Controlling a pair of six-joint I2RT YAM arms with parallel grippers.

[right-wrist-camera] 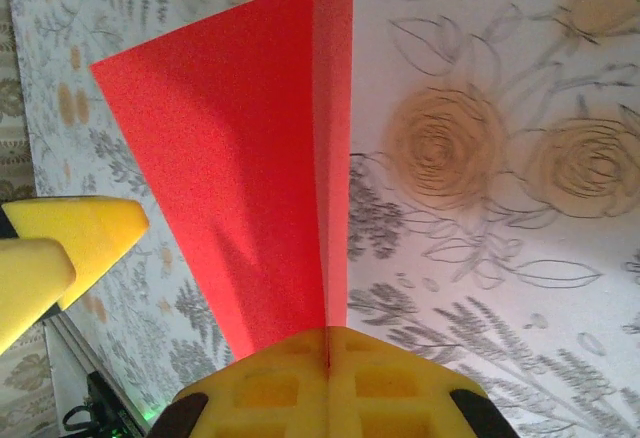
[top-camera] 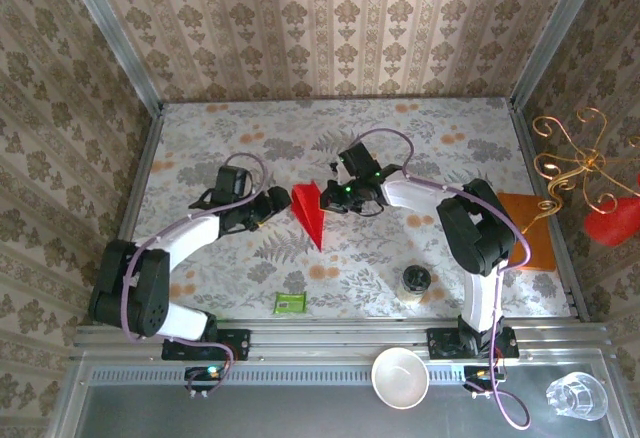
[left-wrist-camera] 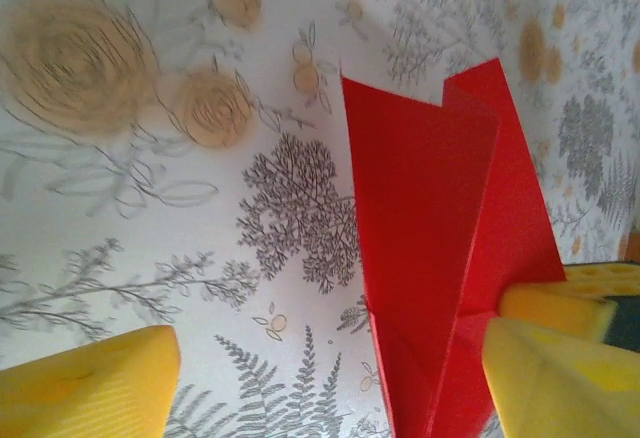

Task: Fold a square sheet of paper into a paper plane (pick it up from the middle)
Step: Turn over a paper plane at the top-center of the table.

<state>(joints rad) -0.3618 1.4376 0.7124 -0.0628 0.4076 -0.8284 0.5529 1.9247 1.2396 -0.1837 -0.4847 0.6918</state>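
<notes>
Your paper plane point(top-camera: 310, 214) already reads as a pointed dart, at table centre with its nose toward 6 o'clock. Your right gripper point(top-camera: 336, 196), at its 2 o'clock, is clamped on the centre crease. Your left gripper point(top-camera: 276, 206), at 9 o'clock, has its jaws apart beside the plane. Folding looks nearly finished; probably only shaping the wings and setting it down remain.

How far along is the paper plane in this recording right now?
Mostly done: the red sheet is already a narrow, pointed paper plane with a centre crease. In hand: the right gripper is shut on that crease, while the left gripper stands open beside the paper. Left: probably a last wing press and setting it down on the table; whether more folds are due I cannot tell.
</notes>
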